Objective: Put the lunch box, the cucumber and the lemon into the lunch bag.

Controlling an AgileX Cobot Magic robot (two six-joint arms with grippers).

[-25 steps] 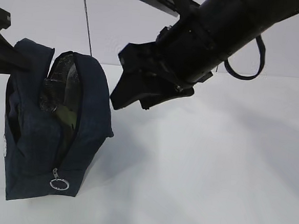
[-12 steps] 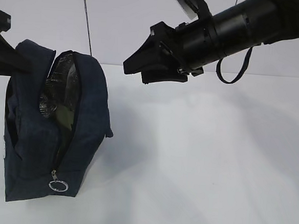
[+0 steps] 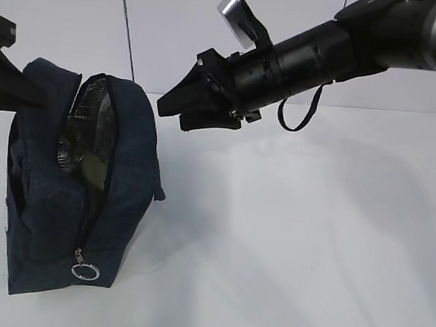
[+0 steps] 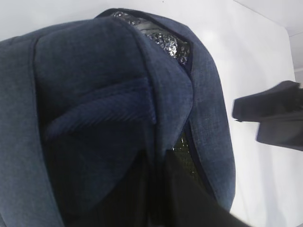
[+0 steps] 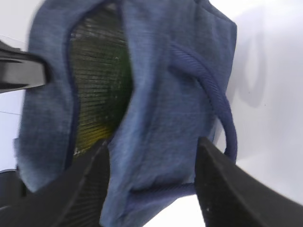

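Gaping boxy navy fabric lunch bag [image 3: 73, 198], crinkled foil lining; left fingers pinching fabric, right fingers [image 3: 178, 108] spread, empty.

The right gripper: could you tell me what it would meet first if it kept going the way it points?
Probably the lunch bag: the open right gripper points left at its upper right side, near the unzipped top. Depth is unclear.

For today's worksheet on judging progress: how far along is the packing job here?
Nearly done: nothing lies on the table, and green and yellow show inside the open lunch bag. The left gripper pinches the bag's edge; the right gripper hangs open and empty. The zipper remains unclosed.
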